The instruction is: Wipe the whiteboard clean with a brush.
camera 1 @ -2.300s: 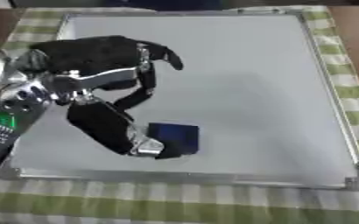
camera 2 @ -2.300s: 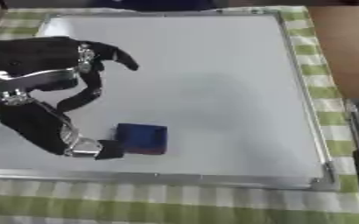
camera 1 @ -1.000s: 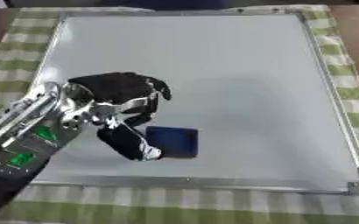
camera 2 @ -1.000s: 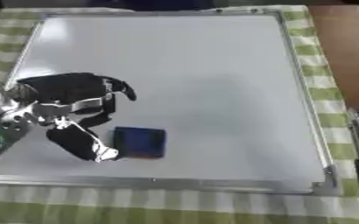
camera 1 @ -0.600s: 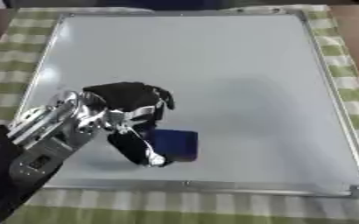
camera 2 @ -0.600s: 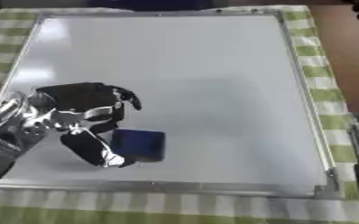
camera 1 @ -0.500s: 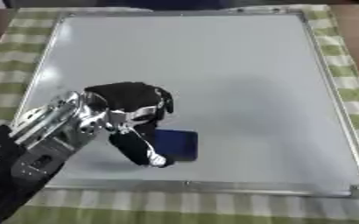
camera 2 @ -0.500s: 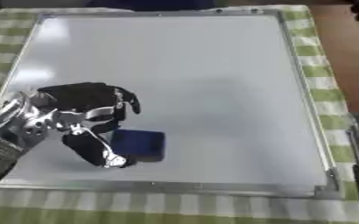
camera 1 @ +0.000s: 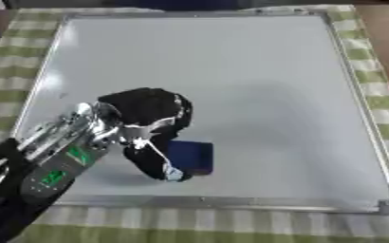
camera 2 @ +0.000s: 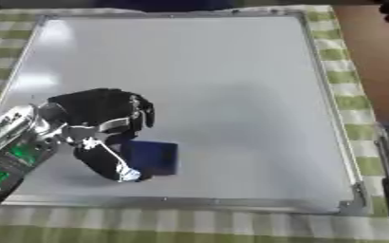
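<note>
While left hand (camera 1: 148, 114) fingers curl around brush (camera 1: 189, 157) | whiteboard (camera 1: 231, 71) on checked cloth (camera 1: 7, 57)

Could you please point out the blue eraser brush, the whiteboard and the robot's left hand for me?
Blue eraser brush (camera 1: 193, 155): left eye view, on its dark blue top face.
Whiteboard (camera 1: 231, 71): left eye view, on the bare white surface.
Left hand (camera 1: 148, 111): left eye view, on the black back of the hand.
</note>
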Controlling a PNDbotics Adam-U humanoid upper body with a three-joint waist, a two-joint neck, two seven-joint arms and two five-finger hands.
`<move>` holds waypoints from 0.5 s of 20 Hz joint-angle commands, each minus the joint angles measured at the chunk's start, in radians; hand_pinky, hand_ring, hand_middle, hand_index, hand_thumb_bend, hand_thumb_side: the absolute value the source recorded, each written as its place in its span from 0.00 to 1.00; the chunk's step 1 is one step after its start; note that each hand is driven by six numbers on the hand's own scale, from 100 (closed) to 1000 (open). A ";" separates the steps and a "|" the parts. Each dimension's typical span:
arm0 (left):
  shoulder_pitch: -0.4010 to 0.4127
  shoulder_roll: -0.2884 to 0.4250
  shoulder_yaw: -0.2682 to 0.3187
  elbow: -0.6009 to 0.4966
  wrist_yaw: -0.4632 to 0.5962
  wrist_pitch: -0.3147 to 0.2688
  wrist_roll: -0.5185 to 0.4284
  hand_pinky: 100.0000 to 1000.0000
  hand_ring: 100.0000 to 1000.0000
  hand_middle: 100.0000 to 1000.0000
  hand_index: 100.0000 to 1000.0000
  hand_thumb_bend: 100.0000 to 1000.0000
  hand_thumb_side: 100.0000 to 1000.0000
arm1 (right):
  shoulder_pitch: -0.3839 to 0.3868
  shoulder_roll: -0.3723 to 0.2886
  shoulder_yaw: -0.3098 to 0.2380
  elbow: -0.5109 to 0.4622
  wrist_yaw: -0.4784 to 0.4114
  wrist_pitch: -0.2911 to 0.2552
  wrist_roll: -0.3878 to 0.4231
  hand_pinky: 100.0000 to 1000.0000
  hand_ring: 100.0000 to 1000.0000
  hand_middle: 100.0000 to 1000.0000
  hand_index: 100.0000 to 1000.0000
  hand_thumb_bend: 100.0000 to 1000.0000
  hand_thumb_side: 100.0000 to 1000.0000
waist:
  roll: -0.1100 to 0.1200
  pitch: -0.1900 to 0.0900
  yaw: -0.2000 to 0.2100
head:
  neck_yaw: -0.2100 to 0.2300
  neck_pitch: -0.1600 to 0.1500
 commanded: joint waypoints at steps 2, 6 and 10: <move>-0.006 -0.007 0.000 0.021 -0.017 -0.024 0.009 0.58 0.76 0.66 0.00 0.42 0.35 | -0.009 -0.008 -0.004 -0.020 0.002 -0.002 0.003 0.56 0.47 0.42 0.34 0.00 0.78 | -0.004 -0.020 -0.002 | 0.000 -0.010; 0.004 -0.014 -0.004 0.049 -0.008 -0.026 0.006 0.57 0.72 0.69 0.00 0.40 0.33 | -0.008 -0.005 -0.004 -0.020 0.002 0.000 0.003 0.56 0.47 0.41 0.34 0.00 0.78 | -0.006 -0.018 0.000 | -0.001 -0.010; 0.007 -0.017 -0.006 0.056 0.002 -0.020 0.007 0.56 0.70 0.70 0.00 0.36 0.30 | -0.010 -0.003 -0.004 -0.020 0.002 0.000 0.004 0.56 0.47 0.41 0.34 0.00 0.79 | -0.007 -0.017 -0.001 | -0.001 -0.010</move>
